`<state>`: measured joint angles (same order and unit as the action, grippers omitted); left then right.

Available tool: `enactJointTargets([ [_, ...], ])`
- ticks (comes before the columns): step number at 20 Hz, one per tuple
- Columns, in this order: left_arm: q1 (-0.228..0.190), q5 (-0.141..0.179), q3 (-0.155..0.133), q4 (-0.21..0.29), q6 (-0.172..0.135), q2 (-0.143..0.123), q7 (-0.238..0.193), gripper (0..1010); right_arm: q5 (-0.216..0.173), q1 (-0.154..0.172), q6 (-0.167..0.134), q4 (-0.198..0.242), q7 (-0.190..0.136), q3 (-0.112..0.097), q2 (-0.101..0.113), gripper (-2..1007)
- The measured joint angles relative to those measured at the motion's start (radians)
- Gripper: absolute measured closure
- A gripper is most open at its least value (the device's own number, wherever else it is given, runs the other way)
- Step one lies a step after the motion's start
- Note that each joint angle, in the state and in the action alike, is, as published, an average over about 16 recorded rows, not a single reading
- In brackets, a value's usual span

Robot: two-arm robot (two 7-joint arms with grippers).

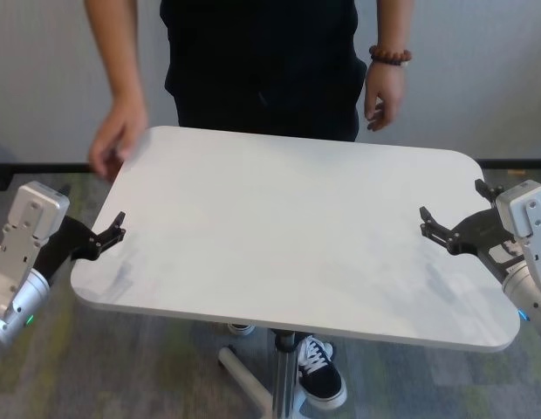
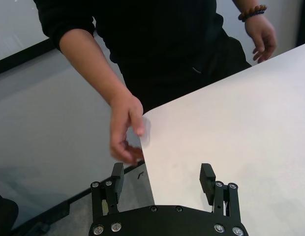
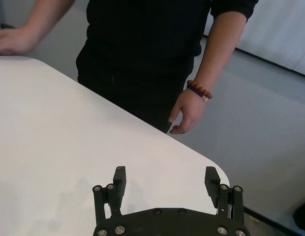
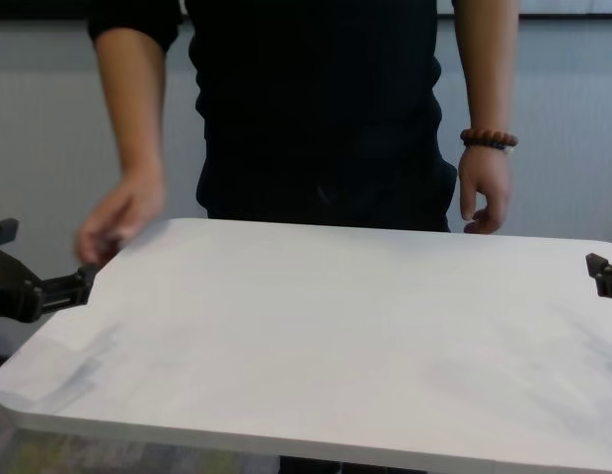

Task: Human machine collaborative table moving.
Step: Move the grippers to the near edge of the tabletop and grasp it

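Two helpers are not ready yet: the left gripper [image 1: 113, 229] and right gripper [image 1: 432, 225] wait wide open, holding nothing, beside the table [image 1: 288, 236]. The human [image 1: 262, 61] stands behind it, not gripping.

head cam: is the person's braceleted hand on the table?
No. The braceleted hand hangs beside the person's hip, above and behind the table's far edge, touching nothing, while the other hand is at the far corner.

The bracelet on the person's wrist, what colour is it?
Brown: the bracelet is made of round beads, clearest in the right wrist view.
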<state>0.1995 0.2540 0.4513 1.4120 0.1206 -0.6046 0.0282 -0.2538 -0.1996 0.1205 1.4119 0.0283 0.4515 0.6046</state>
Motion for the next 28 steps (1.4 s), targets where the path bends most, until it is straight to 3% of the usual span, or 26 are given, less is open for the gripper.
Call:
enactJointTargets([
  [28,0.0,0.0,0.0,0.0,0.0,0.0,0.0,9,0.0,0.0,0.0,0.0,0.0,0.0,0.0,0],
])
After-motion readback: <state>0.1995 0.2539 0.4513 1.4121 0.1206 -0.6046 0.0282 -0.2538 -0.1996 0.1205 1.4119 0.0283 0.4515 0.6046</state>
